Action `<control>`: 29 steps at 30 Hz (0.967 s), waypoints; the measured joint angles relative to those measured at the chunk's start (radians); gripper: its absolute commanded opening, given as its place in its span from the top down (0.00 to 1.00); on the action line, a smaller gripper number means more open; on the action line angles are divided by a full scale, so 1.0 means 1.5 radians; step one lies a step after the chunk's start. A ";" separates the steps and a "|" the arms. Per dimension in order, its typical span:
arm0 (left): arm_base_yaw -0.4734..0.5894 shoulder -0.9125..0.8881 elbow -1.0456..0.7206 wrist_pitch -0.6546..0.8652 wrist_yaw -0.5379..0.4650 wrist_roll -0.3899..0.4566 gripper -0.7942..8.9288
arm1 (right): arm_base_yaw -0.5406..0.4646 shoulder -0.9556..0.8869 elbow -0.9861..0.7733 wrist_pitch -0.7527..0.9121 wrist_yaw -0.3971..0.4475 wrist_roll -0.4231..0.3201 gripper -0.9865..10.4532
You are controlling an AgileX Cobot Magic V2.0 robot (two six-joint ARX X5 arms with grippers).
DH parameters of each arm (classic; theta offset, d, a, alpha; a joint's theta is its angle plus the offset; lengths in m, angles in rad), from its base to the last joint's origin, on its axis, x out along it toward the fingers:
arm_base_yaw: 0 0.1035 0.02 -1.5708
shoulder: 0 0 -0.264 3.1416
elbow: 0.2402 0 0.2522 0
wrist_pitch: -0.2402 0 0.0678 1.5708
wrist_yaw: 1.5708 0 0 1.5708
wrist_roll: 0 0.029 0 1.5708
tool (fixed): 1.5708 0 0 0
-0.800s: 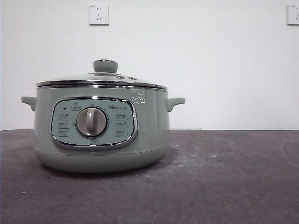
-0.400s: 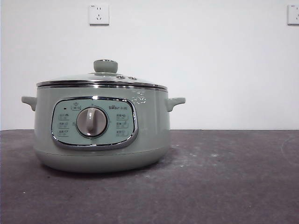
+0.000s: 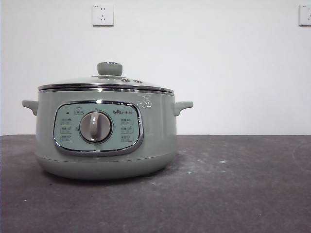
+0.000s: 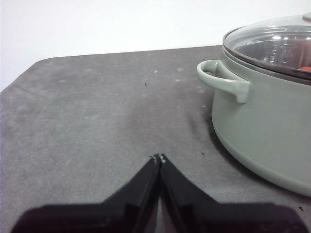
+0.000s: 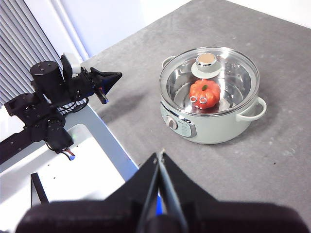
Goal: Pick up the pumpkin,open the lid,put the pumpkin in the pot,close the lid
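The sage-green pot (image 3: 104,136) stands on the dark table with its glass lid (image 3: 107,81) seated on the rim. In the right wrist view the orange pumpkin (image 5: 204,92) lies inside the pot (image 5: 214,124), seen through the lid (image 5: 210,73). My right gripper (image 5: 159,156) hangs high above the table, shut and empty. The left gripper (image 4: 158,158) is low near the table, shut and empty, a short way from the pot's side handle (image 4: 221,80). The right wrist view also shows that left gripper (image 5: 109,77) off to the pot's side. Neither arm appears in the front view.
A white platform (image 5: 73,165) and the table's edge lie beside the left arm's base. The white wall carries two sockets (image 3: 102,14). Open grey tabletop (image 3: 243,184) stretches beside the pot.
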 measured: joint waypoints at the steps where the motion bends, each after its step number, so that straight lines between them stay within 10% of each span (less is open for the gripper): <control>1: 0.000 0.000 0.000 0.000 0.000 0.000 0.92 | 0.000 0.000 0.000 0.000 0.000 0.000 0.91; 13: 0.000 0.000 0.000 0.000 0.000 0.000 0.92 | -0.023 -0.007 0.000 0.000 0.002 -0.025 0.91; 29: 0.000 0.000 0.000 0.000 0.000 0.000 0.92 | -0.424 -0.218 -0.166 0.198 0.011 -0.108 0.91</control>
